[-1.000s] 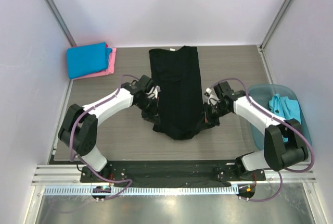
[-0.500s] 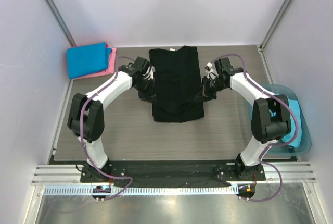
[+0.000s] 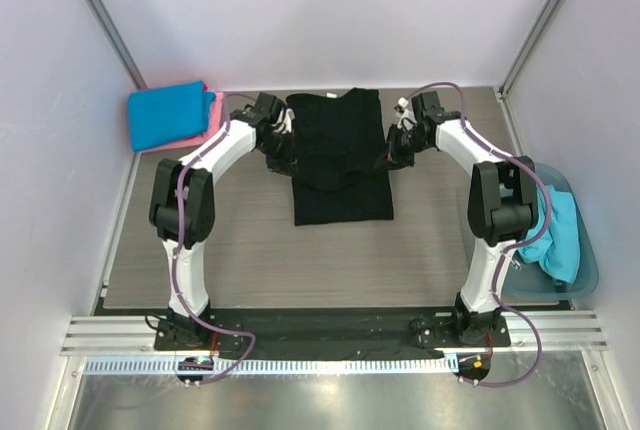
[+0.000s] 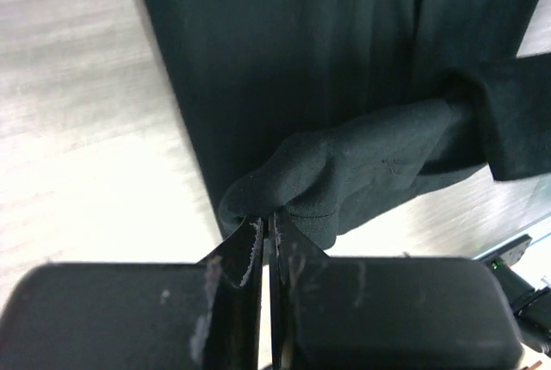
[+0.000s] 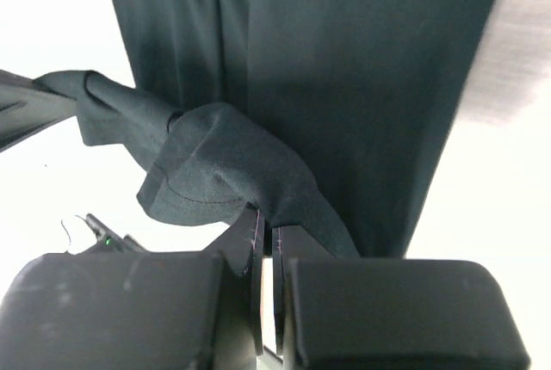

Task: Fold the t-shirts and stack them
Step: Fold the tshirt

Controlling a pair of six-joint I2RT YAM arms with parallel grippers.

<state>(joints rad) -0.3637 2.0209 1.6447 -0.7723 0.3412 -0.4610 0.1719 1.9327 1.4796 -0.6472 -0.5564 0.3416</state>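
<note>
Narrow-folded black tee (image 3: 340, 165) centre, blue tee (image 3: 168, 116) folded atop pink tee (image 3: 214, 120) far L, turquoise tee (image 3: 562, 232) crumpled R.

At the far left, the bright blue t-shirt (image 3: 165, 115) is covering all but a strip of the pink t-shirt (image 3: 214, 120). The right arm (image 3: 497, 202) is hiding part of the turquoise t-shirt (image 3: 561, 240) and tub (image 3: 588, 275). The black t-shirt (image 4: 293, 60) is running off both wrist views' top edges.

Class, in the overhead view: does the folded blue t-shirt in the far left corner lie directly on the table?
No, the blue t-shirt lies on a pink t-shirt whose edge peeks out beside it.
</note>
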